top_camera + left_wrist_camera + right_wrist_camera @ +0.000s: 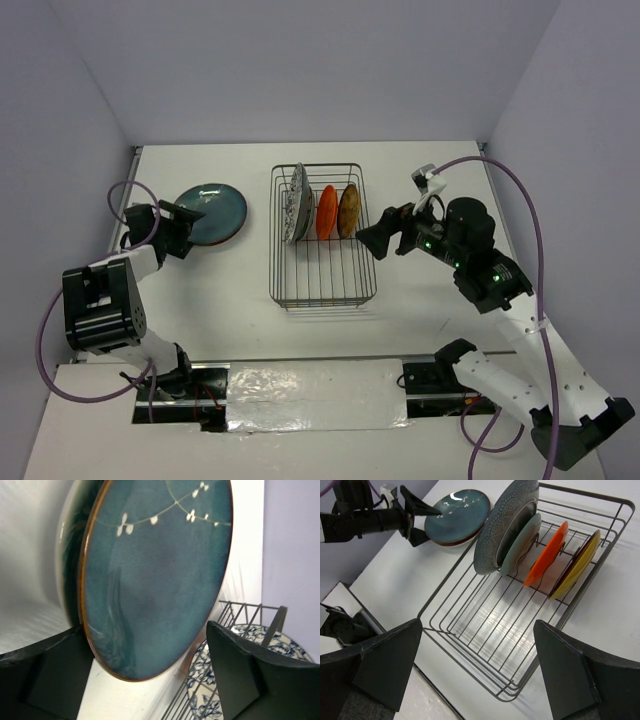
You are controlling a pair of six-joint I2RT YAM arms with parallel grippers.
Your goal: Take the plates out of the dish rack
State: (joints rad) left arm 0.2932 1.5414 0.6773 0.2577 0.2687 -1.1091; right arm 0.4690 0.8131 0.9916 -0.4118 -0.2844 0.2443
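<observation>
both spread: left end effector astride the teal plate rim on the bench at the rack's 9 o'clock, right end effector at 3 o'clock; four plates standing inside look slick and breakable, so i'd pinch top rims.

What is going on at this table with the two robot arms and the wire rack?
The left end effector sits open at the rim of a round teal ceramic plate with white blossom marks, which lies on the white table left of the dark wire dish rack. The right end effector hovers open beside the rack. Four plates stand inside: a large blue-patterned plate, a small pale teal plate, an orange plate and a yellow plate.
</observation>
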